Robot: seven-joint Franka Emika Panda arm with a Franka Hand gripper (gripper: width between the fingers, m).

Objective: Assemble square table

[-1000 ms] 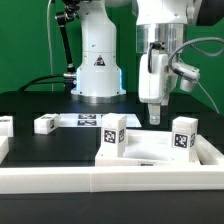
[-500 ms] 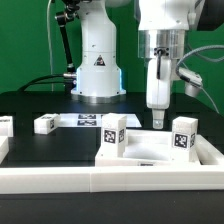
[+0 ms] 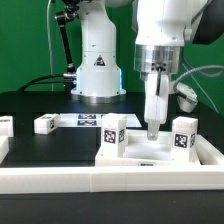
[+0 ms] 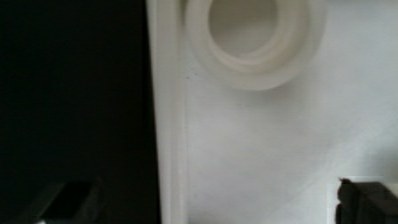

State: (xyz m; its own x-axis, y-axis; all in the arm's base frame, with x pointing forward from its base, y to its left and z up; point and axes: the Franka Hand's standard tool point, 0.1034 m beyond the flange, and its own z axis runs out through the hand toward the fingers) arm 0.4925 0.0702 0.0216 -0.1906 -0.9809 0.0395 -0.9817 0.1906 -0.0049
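Tabletop (image 3: 150, 152), a single slab, lies flat on the worktop (image 3: 50, 145) at 6 o'clock from the pincer (image 3: 153, 128), which hangs empty, jaws wide apart, just over the slab's far rim. Four legs show: one leg (image 3: 112, 134) at the pincer's 9 o'clock and a second leg (image 3: 183, 135) at 3 o'clock stand at the slab's near corners; a third leg (image 3: 45, 124) and fourth leg (image 3: 3, 127) sit loose farther off at 9 o'clock.

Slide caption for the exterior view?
Open gripper hangs low over the white tabletop, between two upright tagged legs; a loose leg lies toward the exterior view's left.
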